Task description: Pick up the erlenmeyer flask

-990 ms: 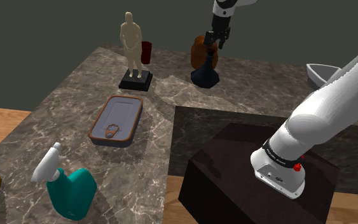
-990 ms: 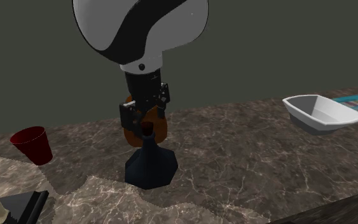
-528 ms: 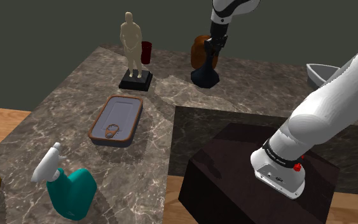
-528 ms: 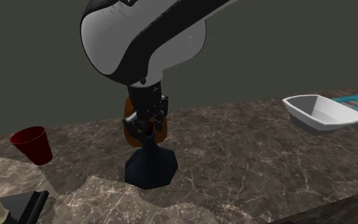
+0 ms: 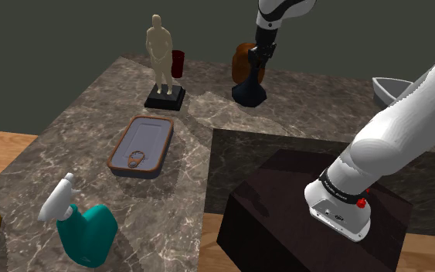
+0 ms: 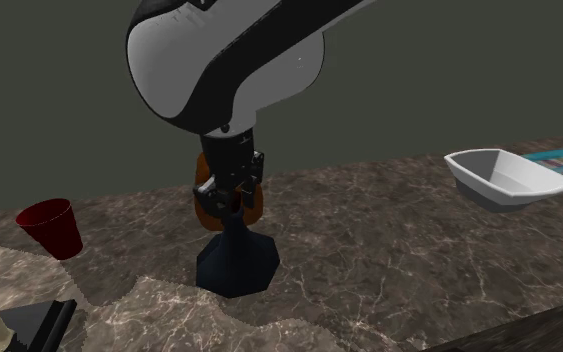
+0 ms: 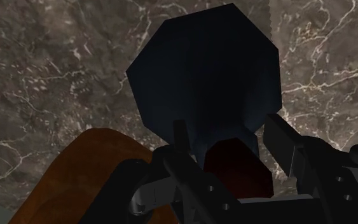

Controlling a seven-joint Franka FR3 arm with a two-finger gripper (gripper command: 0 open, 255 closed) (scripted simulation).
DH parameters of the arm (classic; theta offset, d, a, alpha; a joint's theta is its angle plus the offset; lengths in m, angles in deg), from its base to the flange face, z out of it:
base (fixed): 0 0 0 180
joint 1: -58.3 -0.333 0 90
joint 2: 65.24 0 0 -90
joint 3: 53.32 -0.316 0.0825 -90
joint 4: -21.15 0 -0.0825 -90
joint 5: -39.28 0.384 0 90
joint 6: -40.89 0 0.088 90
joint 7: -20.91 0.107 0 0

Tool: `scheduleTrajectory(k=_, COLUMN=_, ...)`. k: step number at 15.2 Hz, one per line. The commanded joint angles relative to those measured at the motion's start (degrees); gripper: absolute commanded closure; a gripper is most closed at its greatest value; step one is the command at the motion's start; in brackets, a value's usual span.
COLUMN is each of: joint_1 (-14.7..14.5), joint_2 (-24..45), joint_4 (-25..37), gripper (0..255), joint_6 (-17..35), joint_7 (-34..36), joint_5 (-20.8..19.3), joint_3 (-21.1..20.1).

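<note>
**Counter** (image 5: 84, 131): dark veined marble.
**Arm** (image 5: 393, 147): white; in the shoulder view it stretched toward 11 o'clock from the stand (image 5: 285, 209), a dark box at 5 o'clock.
**Tin** (image 5: 142, 145): shallow, with a ring-pull, mid-counter.
**Statuette** (image 5: 160, 58): pale, on a black plinth, at the tin's 12 o'clock.
**Spray bottle** (image 5: 88, 232): teal, at the tin's 7 o'clock.
**Flask** (image 6: 237, 260): dark navy, upright on the counter at the tin's 1 o'clock. A brown jar (image 5: 241, 62) stood just beside it at 11 o'clock.
**Jaws**: parted, straddling the flask's neck from above. A sliver of gap showed beside one finger (image 7: 180, 137); nothing was clasped.
</note>
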Motion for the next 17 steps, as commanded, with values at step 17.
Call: scheduleTrajectory(k=17, joint_1=-0.13, joint_2=-2.7, joint_4=8.82, gripper=255, joint_6=-11.57, joint_7=-0.24, joint_5=-0.04, joint_3=-0.33)
